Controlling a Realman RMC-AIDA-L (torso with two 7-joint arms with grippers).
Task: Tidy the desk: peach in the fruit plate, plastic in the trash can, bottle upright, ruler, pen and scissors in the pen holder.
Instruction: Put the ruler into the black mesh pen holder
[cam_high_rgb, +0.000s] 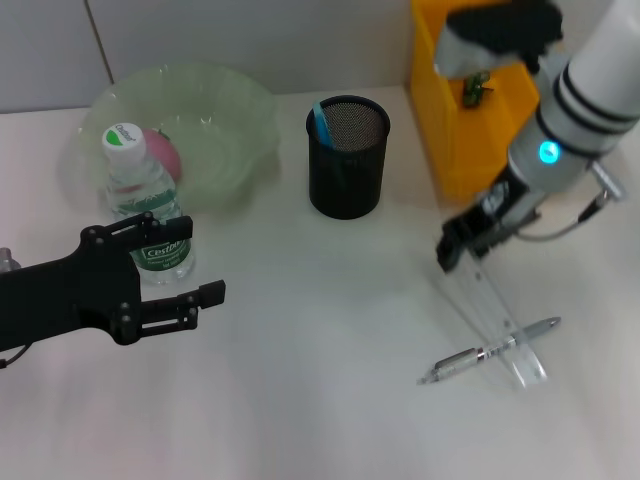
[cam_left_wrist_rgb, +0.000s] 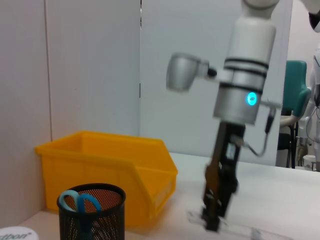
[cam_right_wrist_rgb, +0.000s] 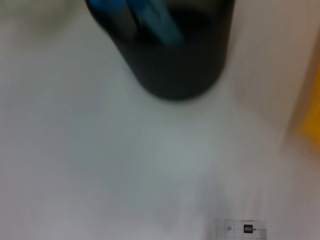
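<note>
Lying nearest the front edge of the surface (cam_high_rgb: 300, 420), toward its right side, the pen (cam_high_rgb: 490, 350) crosses beneath the lower end of the clear ruler (cam_high_rgb: 490, 310), the two not touching. The ruler runs back from there to the right gripper (cam_high_rgb: 462, 243), whose fingers are closed on the ruler's far end; in the left wrist view the same gripper (cam_left_wrist_rgb: 212, 220) stands almost upright over the ruler (cam_left_wrist_rgb: 235, 231). Toward the left edge, the left gripper (cam_high_rgb: 185, 265) hovers with its fingers spread apart, holding nothing, just in front of the upright bottle (cam_high_rgb: 145, 215). Behind the bottle sits the pale green fruit plate (cam_high_rgb: 215, 130), with the pink peach (cam_high_rgb: 160, 150) inside it. Near the middle of the surface, farther back, the black mesh pen holder (cam_high_rgb: 347, 160) stands with the blue-handled scissors (cam_high_rgb: 322, 118) in it. At the far right corner stands the yellow trash can (cam_high_rgb: 470, 110).
</note>
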